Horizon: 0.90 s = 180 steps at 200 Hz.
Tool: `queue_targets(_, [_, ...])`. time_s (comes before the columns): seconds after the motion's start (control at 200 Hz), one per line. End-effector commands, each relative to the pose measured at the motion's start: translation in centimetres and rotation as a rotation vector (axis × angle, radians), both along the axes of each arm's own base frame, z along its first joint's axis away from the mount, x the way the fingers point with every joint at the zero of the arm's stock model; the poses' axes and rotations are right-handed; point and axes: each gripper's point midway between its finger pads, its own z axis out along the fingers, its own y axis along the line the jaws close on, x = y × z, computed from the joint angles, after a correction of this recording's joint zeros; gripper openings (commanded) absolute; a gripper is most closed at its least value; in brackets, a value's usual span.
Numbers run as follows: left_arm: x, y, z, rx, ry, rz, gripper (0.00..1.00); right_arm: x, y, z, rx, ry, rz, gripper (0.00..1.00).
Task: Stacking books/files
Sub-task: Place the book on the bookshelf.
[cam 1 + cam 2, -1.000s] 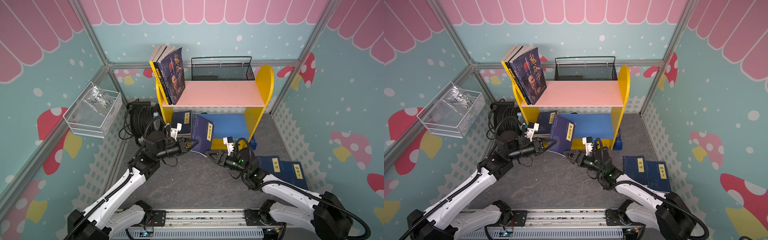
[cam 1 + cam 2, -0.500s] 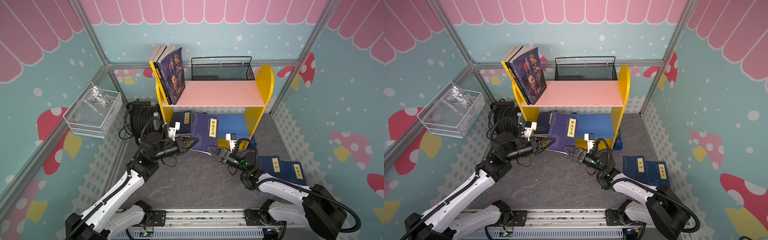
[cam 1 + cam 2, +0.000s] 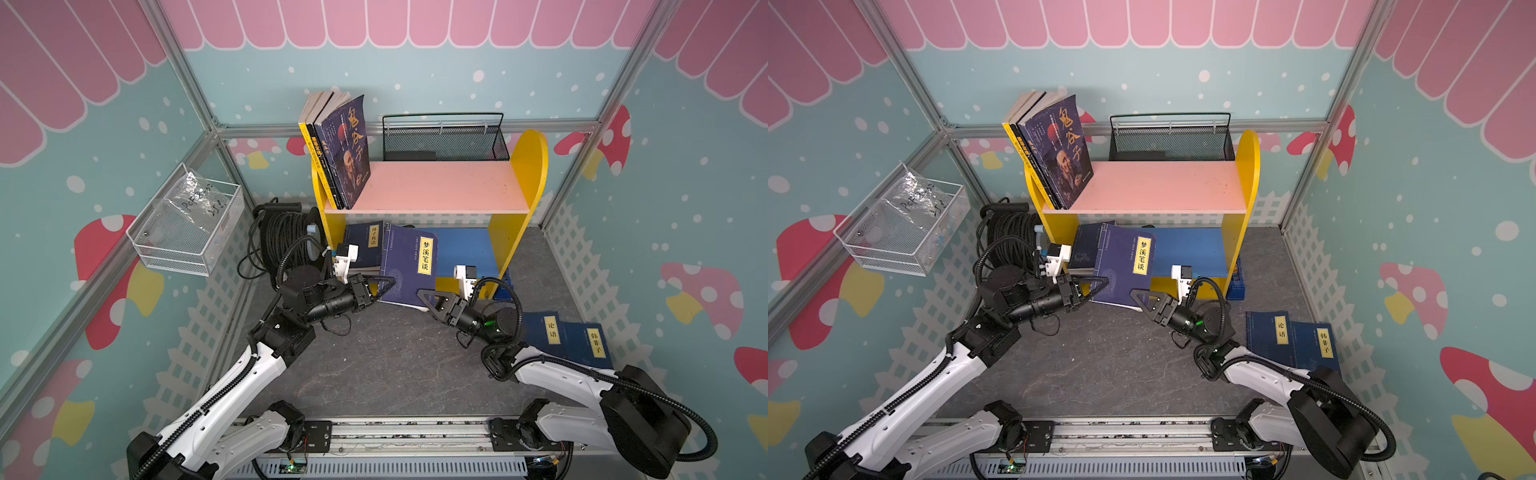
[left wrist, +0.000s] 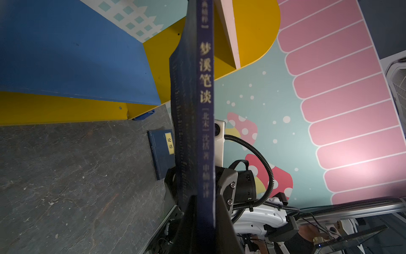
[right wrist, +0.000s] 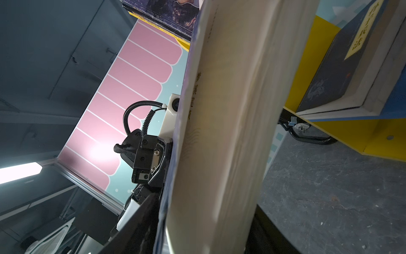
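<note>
A navy book with a yellow title label stands tilted in front of the lower shelf. My left gripper is shut on its spine at the lower left corner. My right gripper is closing on the lower right corner, with the page edge between its fingers. Another navy book stands behind it on the lower shelf. Two navy books lie flat on the floor at the right. A purple portrait book leans with a black and a yellow one on the pink top shelf.
The yellow side panels of the bookshelf flank the held book. A black wire basket sits behind the top shelf. A black cable reel stands left of the shelf, and a white wire basket hangs on the left wall.
The held book has swung round to face the front more and moved nearer the shelf. My right gripper rose at its lower right corner and closed in on it.
</note>
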Motion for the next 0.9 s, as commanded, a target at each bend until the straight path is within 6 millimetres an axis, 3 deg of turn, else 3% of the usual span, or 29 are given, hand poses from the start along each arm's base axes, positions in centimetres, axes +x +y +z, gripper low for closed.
queue_targets(0.0, [0.1,0.2,0.8,-0.006,-0.041,0.005,0.00,-0.2,-0.1,1.2,0.051,-0.017,0.020,0.49])
queue_targets(0.235, [0.5,0.4,0.2,0.057,-0.044,0.016,0.00,0.1,0.2,0.4,0.051,0.011,0.027,0.23])
queue_targets(0.39, [0.7,0.5,-0.2,0.082,-0.039,0.022,0.00,0.5,0.5,0.4,0.048,0.015,0.028,0.13])
queue_targets(0.705, [1.2,1.0,-0.2,0.123,-0.045,0.046,0.00,1.1,1.0,-0.3,0.041,0.053,0.037,0.04])
queue_targets(0.836, [1.4,1.5,-0.5,0.156,-0.039,0.071,0.19,1.9,0.8,-1.2,0.050,0.109,0.008,0.00])
queue_targets(0.896, [1.5,1.8,-0.6,0.180,-0.035,0.085,0.41,2.3,0.7,-1.4,0.052,0.123,-0.006,0.00])
